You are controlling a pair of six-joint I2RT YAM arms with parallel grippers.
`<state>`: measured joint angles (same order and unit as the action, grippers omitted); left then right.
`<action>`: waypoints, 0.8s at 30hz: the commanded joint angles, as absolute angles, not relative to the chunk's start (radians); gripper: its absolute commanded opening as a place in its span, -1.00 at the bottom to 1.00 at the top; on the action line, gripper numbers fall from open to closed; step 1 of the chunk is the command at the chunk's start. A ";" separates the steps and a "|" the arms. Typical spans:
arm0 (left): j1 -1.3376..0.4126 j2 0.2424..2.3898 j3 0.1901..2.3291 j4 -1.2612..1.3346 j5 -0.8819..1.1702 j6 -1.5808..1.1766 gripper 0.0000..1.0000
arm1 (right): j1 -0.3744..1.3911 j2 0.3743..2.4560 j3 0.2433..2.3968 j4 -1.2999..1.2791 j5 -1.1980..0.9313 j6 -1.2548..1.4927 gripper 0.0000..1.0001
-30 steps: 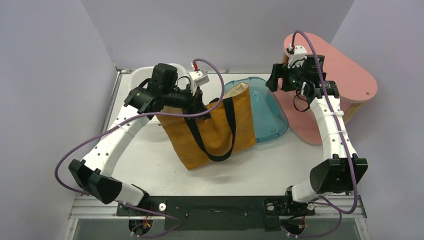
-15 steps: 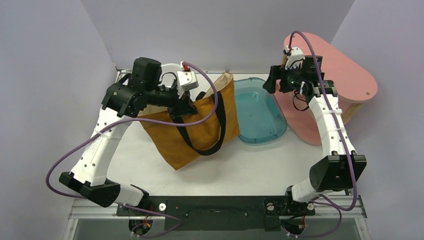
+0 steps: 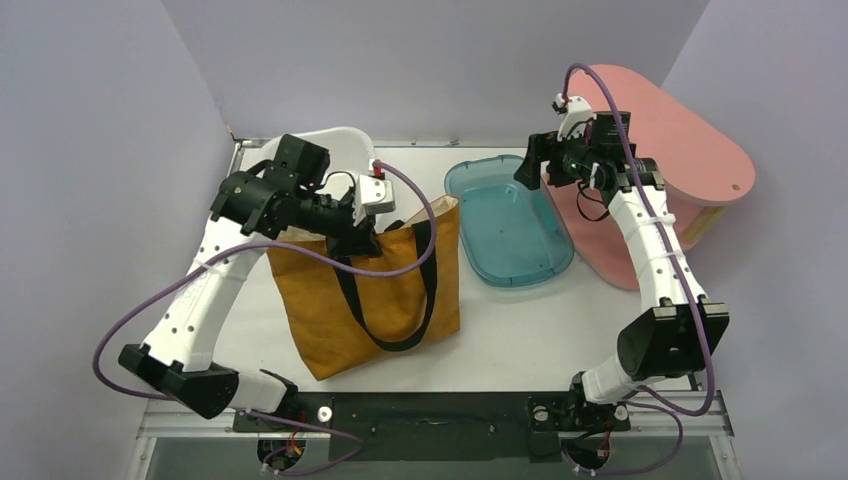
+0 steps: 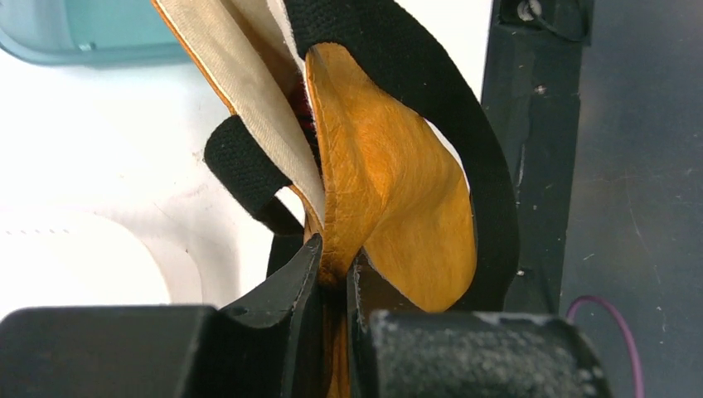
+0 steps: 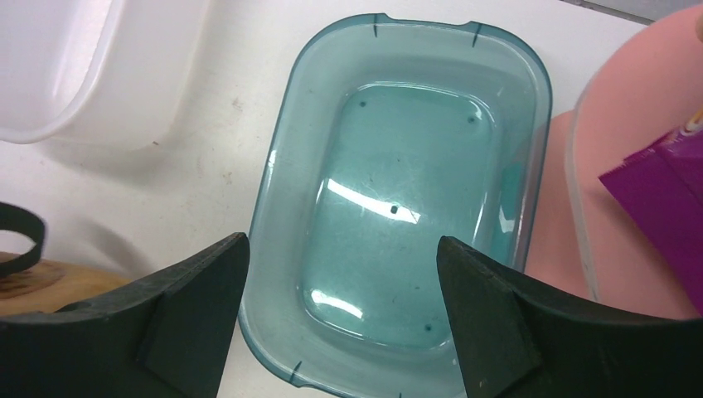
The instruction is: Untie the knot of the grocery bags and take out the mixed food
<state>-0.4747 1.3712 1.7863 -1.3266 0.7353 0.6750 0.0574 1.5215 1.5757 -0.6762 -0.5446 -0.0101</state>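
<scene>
Far left: left hand (image 3: 368, 238) was clamped on the top rim of the tote (image 3: 370, 300), fingers (image 4: 290, 286) pinched together on a canvas fold, arm reaching in from the left. The tote hung from that hand, left of centre, mouth toward the far side, black straps (image 3: 385, 300) draped down its front. Contents and any knot were hidden. The teal tub (image 3: 510, 225) lay just right of it. Right hand (image 3: 528, 170) hovered over the tub's far end, fingers wide apart and empty. The left arm was nearer, so spreading the mouth looked like its job.
</scene>
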 commanded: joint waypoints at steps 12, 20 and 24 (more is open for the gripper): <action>-0.616 1.283 1.589 -0.958 0.741 0.732 -1.00 | 0.169 1.545 1.649 -0.682 -0.598 -0.038 0.59; -0.757 1.160 1.356 -0.927 0.573 0.741 -0.07 | 0.227 1.540 1.658 -0.746 -0.672 -0.117 0.61; -0.754 1.137 1.373 -0.912 0.499 0.674 -0.01 | 0.275 1.512 1.664 -0.799 -0.693 -0.214 0.64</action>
<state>-0.7559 1.1709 1.3533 -0.9890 0.5838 0.7292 0.2302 1.5501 1.6222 -0.7536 -0.6338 -0.1059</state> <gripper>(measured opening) 0.483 0.814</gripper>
